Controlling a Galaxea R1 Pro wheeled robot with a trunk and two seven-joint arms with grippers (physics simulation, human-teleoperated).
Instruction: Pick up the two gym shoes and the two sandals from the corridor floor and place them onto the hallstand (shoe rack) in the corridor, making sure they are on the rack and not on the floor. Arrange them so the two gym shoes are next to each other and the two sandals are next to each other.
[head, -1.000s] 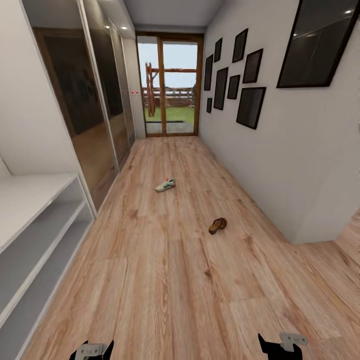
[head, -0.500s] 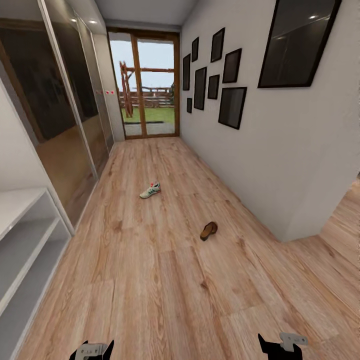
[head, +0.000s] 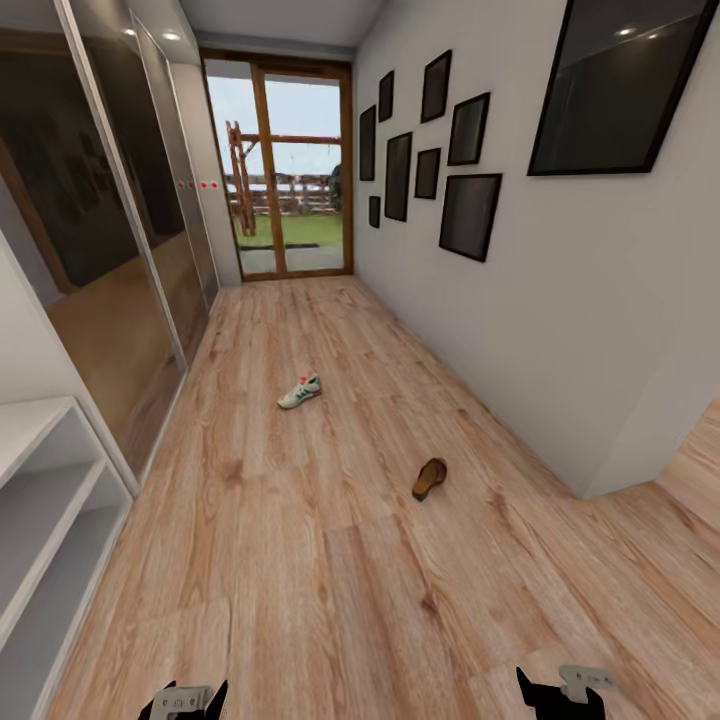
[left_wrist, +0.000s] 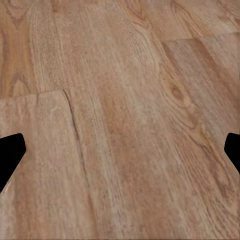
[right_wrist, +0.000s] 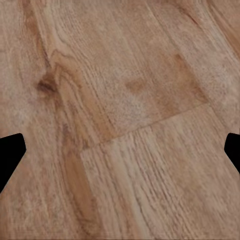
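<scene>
At the head view's left edge stands the pale rack (head: 40, 500), its open shelves bare. Beyond it, mirrored wardrobe doors (head: 120, 230) run toward a glazed door (head: 285, 170). On the plank floor (head: 300, 560) lies one gym shoe (head: 300, 391), mid-corridor, well apart from the rack. Nearer and further right lies one sandal (head: 430, 478) — apart from the shoe, not far from the picture-hung wall (head: 520, 300). Low down, the left gripper (left_wrist: 120, 152) and the right gripper (right_wrist: 120, 152) both hang over bare planks, fingers spread wide, holding nothing.
</scene>
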